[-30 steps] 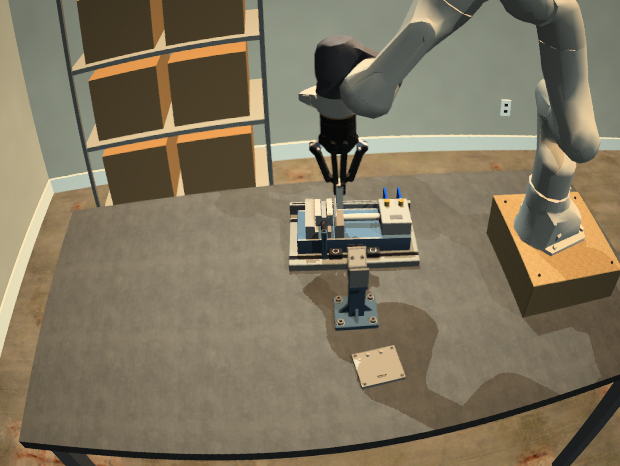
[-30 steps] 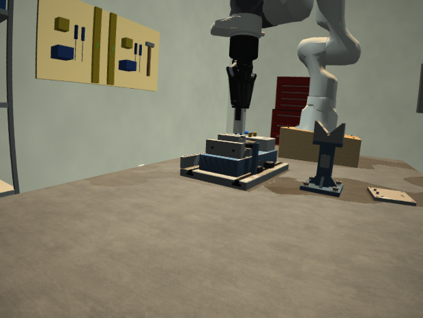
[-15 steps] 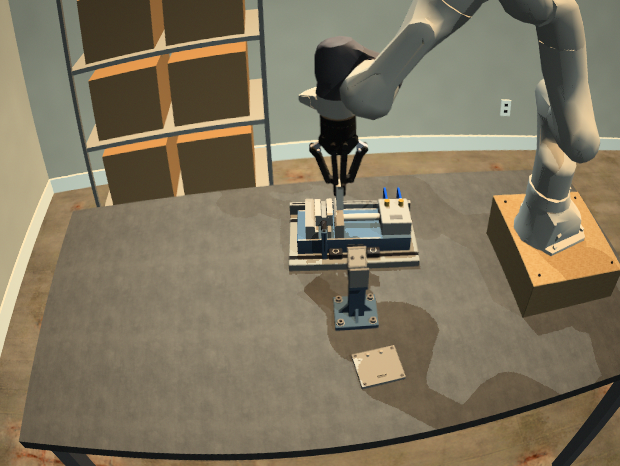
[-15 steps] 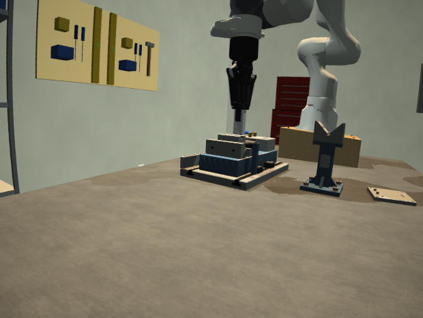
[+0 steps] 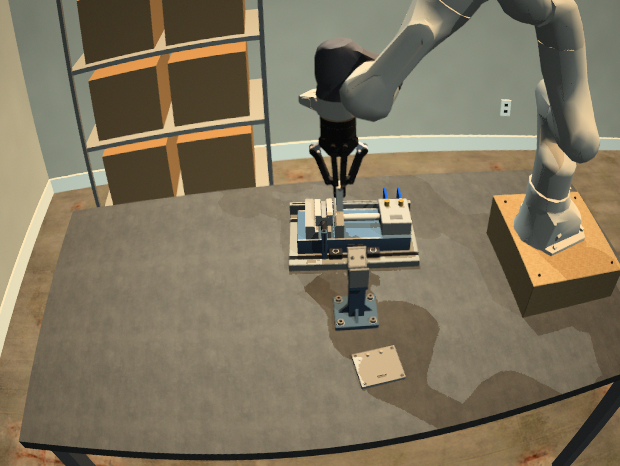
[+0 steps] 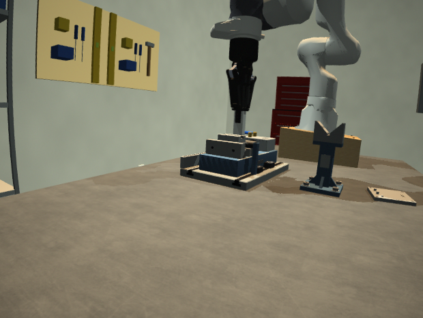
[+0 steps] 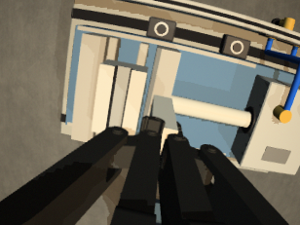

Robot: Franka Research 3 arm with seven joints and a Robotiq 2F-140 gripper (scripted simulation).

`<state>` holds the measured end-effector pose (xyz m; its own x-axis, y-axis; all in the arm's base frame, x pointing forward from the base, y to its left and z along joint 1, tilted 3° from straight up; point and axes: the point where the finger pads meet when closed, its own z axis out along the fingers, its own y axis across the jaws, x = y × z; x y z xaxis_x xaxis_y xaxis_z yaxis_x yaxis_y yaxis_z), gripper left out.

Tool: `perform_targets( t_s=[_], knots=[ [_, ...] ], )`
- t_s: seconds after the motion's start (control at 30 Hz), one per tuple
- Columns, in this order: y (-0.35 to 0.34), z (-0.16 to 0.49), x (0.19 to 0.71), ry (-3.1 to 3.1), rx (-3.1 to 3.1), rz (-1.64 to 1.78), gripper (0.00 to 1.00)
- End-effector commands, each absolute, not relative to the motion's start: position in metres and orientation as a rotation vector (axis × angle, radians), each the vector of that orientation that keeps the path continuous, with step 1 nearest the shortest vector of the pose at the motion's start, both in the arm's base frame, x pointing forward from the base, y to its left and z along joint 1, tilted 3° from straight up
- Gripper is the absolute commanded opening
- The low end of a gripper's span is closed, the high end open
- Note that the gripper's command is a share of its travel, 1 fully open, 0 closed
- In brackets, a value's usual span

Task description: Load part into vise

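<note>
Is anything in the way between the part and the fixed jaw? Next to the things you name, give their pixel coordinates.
Nothing visible stands between the part [image 5: 317, 210] [image 6: 229, 137] [image 7: 105, 106] and the fixed jaw [image 5: 309, 220] [image 6: 222, 146] [image 7: 87, 87]; whether they touch, I can't tell.

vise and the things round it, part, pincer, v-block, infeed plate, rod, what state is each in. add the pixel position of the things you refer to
vise [image 5: 368, 244] [image 6: 222, 166] [image 7: 209, 72]: open, a gap between part and moving jaw
part [image 5: 320, 207] [image 6: 230, 136] [image 7: 105, 96]: lying in the vise, slot up, contact with the fixed jaw can't be confirmed
pincer [image 5: 339, 191] [image 6: 238, 117] [image 7: 159, 111]: shut, above the vise
v-block [image 5: 357, 258] [image 6: 329, 136]: empty
infeed plate [image 5: 378, 366] [image 6: 393, 195]: bare
rod [image 5: 360, 216] [image 7: 209, 111]: partly out of its cylinder
</note>
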<state>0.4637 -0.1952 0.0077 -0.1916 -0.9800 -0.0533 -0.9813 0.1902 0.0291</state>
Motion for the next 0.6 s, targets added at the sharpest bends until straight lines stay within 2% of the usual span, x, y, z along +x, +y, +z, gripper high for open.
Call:
perform_targets(
  t_s=[0.0,0.57],
  knots=[
    [-0.1954,0.0066,0.4651,2.399,-1.986,0.084,0.00],
    [-0.1953,0.0050,0.4651,2.399,-1.986,0.084,0.00]
  ],
)
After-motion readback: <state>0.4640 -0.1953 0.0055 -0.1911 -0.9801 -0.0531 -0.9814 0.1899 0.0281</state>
